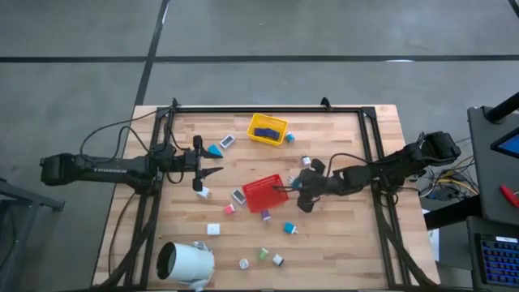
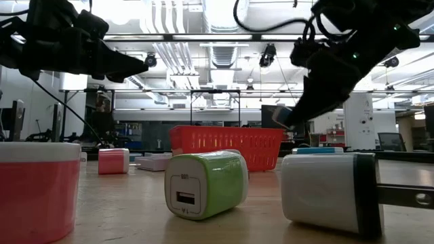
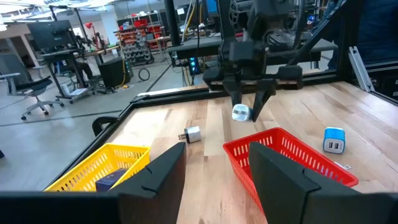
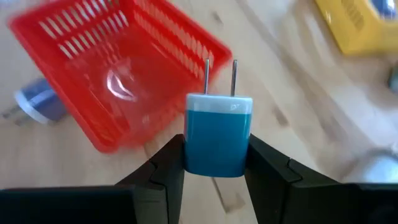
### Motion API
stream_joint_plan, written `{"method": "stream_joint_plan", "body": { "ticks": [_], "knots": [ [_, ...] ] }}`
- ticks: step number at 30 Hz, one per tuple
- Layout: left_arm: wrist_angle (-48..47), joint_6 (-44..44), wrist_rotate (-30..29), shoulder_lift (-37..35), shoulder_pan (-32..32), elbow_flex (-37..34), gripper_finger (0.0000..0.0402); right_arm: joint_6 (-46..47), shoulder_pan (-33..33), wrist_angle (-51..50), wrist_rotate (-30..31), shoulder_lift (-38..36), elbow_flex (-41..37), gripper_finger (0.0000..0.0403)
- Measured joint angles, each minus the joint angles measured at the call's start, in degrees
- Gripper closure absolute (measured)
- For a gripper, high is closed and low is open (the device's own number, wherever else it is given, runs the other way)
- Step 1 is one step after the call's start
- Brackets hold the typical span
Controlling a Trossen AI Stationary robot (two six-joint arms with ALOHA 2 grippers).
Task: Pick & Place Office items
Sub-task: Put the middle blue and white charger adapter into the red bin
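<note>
Teal and white, a two-pronged charger (image 4: 218, 134) sits clenched in the right pincer (image 4: 216, 163), raised off the tabletop (image 1: 340, 243) just beside the red tray's (image 1: 265, 193) right edge. That tray looks empty in the wrist views. The yellow tray (image 1: 268, 130), near the far rail, carries a navy piece (image 1: 265, 130). The left pincer (image 1: 212, 172) hovers left of the red tray with fingers apart, holding nothing. Other chargers lie scattered around both trays; a white cylinder (image 1: 185, 263) lies at the near left corner.
</note>
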Motion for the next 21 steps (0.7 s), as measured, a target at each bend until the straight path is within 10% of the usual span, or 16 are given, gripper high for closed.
{"method": "stream_joint_plan", "body": {
  "ticks": [21],
  "knots": [
    [1.21, -0.67, 0.98, 0.00, -0.01, 0.00, 0.0224, -17.95, -0.12, 35.28, -2.88, 0.88, -7.56, 0.0279]
  ]
}}
